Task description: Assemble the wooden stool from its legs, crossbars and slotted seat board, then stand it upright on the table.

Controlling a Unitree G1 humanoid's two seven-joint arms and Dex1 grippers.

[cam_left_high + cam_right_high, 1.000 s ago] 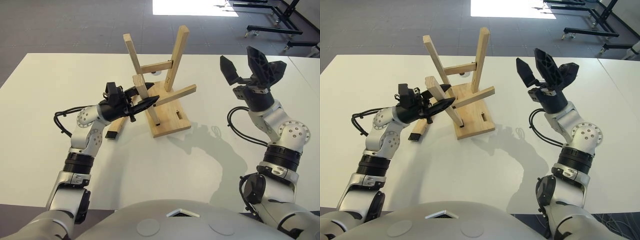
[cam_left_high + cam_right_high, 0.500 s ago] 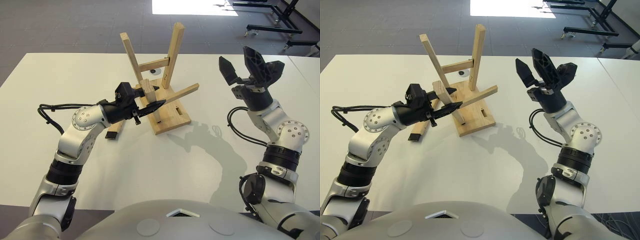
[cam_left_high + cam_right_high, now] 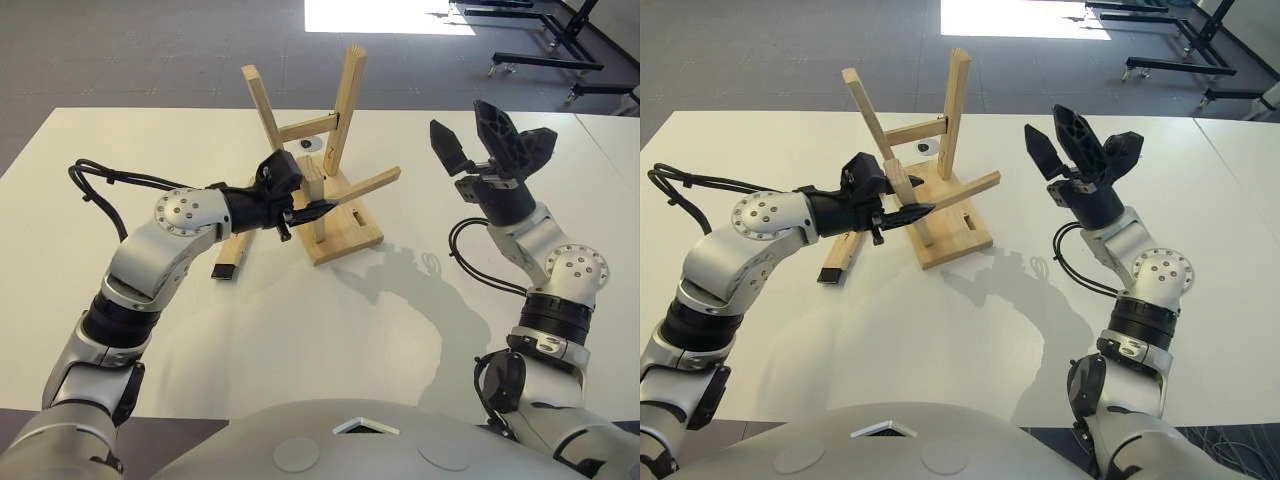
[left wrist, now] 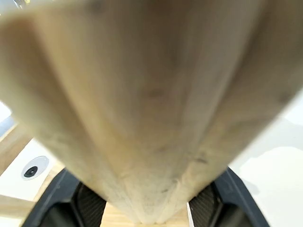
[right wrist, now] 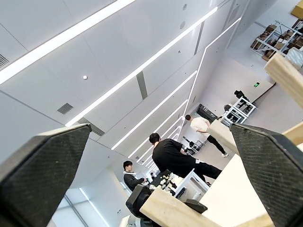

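Observation:
The half-built wooden stool point(image 3: 320, 150) lies upside down near the table's far middle, with its slotted seat board point(image 3: 352, 230) flat on the table. Two legs point(image 3: 346, 100) joined by a crossbar point(image 3: 306, 127) rise from the board, and another bar point(image 3: 366, 185) sticks out to the right. My left gripper point(image 3: 312, 208) is shut on a shorter leg point(image 3: 312, 185) standing in the board. In the left wrist view this leg point(image 4: 151, 109) sits between the dark pads point(image 4: 90, 208). My right gripper point(image 3: 492, 135) is open, raised to the right of the stool and apart from it.
A loose wooden piece point(image 3: 232, 250) with a black end lies on the white table point(image 3: 330, 330) left of the board, under my left forearm. A small round object point(image 3: 308, 144) sits behind the board. Metal trolleys point(image 3: 545, 55) stand on the floor beyond.
My left arm has moved slightly right and down with the held leg, bringing that leg more upright and nudging the board. My right gripper has drifted slightly left and lower, still open.

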